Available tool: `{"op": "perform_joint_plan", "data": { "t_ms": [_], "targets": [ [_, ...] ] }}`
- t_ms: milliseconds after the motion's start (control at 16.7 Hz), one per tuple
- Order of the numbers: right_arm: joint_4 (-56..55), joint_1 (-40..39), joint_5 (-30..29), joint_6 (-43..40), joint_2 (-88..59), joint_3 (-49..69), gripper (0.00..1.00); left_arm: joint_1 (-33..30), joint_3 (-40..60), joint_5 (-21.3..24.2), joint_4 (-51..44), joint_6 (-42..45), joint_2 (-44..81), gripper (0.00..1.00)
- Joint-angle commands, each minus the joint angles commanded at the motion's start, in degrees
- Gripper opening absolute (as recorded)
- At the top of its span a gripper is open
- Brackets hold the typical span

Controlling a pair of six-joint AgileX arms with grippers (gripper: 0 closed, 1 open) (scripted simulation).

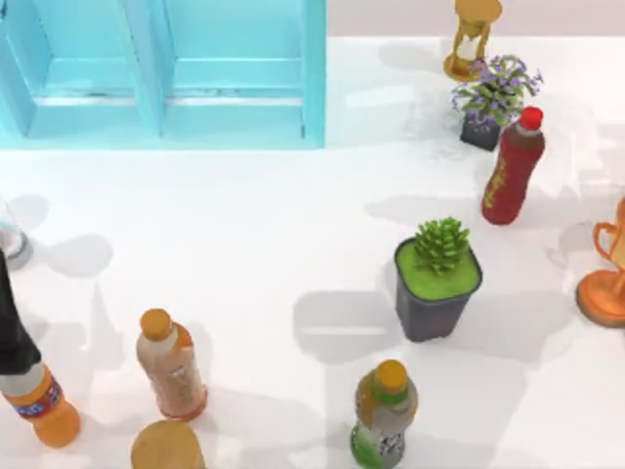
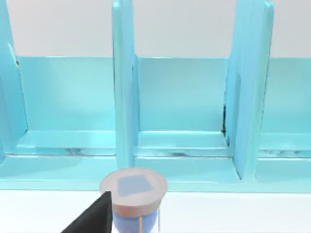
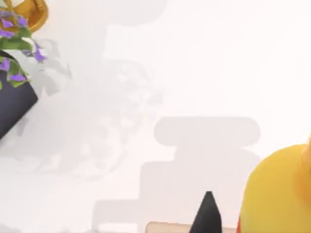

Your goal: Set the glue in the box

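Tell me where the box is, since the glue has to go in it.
The box sits at the top view's upper left, at the far edge of the table, with the hourglass off to its right.

We see a plain white tabletop (image 1: 244,225) running across the whole top view, smooth and lightly glossy. Soft grey shadows lie on it, most falling left of what casts them, so the light seems to come from the right. At the far edge, a pale grey band (image 1: 391,15) runs behind the tabletop; in the left wrist view a flat off-white backdrop (image 2: 184,24) stands behind.
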State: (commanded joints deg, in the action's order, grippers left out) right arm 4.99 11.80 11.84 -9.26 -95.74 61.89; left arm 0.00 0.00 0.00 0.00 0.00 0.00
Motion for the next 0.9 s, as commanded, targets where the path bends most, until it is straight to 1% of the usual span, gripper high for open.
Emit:
{"op": "perform_joint_plan", "data": {
  "t_ms": [120, 300, 420, 540, 720, 900],
  "targets": [
    [-6.0, 9.7, 7.2, -2.3, 5.4, -10.6, 0.0, 0.0, 0.0, 0.0, 0.0, 0.0, 0.0, 1.0],
    [-14.3, 22.4, 18.1, -5.2, 13.7, -25.1, 0.0, 0.0, 0.0, 0.0, 0.0, 0.0, 0.0, 1.0],
    [-19.1, 29.5, 24.7, -7.3, 18.6, -33.6, 0.0, 0.0, 0.0, 0.0, 0.0, 0.0, 0.0, 1.0],
    [-23.3, 35.2, 30.2, -9.1, 22.6, -40.0, 0.0, 0.0, 0.0, 0.0, 0.0, 0.0, 0.0, 1.0],
    [-27.4, 39.9, 34.9, -10.9, 26.5, -45.2, 0.0, 0.0, 0.0, 0.0, 0.0, 0.0, 0.0, 1.0],
    [-27.9, 40.4, 35.5, -11.1, 27.0, -45.7, 0.0, 0.0, 0.0, 0.0, 0.0, 0.0, 0.0, 1.0]
  ]
}}
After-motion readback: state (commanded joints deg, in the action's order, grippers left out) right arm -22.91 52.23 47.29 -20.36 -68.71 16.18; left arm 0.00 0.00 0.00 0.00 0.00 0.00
